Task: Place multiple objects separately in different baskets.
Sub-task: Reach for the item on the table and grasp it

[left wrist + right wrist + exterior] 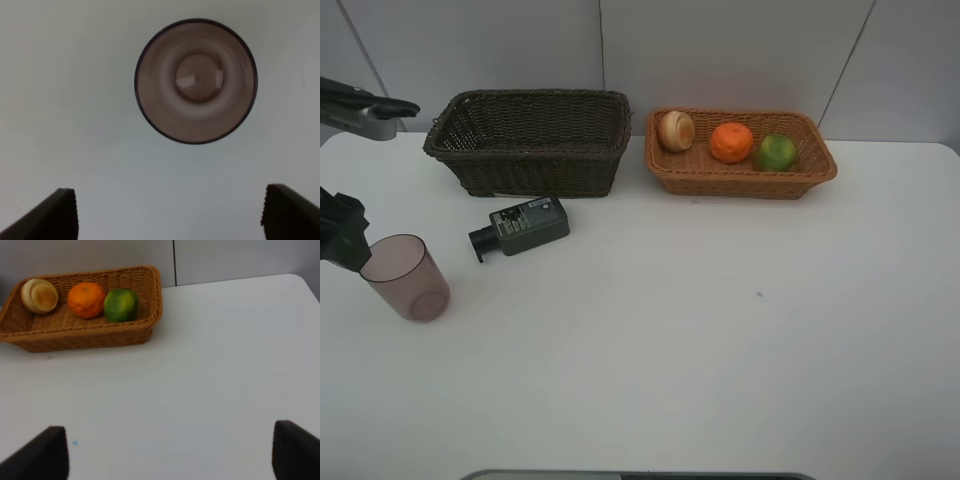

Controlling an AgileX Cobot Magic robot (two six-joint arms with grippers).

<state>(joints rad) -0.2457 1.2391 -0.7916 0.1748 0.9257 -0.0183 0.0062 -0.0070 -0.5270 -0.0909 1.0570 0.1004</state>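
The translucent mauve plastic cup [408, 278] stands upright on the white bench [720, 350]. The dark green-black bottle [520, 226] lies on its side near the dark brown woven wicker basket [530, 140]. Neither is in a basket yet. The shallow orange-tan wicker basket [745, 180] already holds 3 items: a tan round fruit [675, 130], an orange [731, 142] and a green oval fruit [776, 152]. The left gripper [170, 192] hangs just beside the cup, fingers apart and empty. The right gripper [168, 427] is likewise spread, holding nothing.

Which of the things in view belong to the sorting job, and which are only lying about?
Job: dark brown basket, orange-tan basket, orange, green fruit, beige round item, dark green bottle, mauve cup.
Not the job: white table, small dark speck on it.
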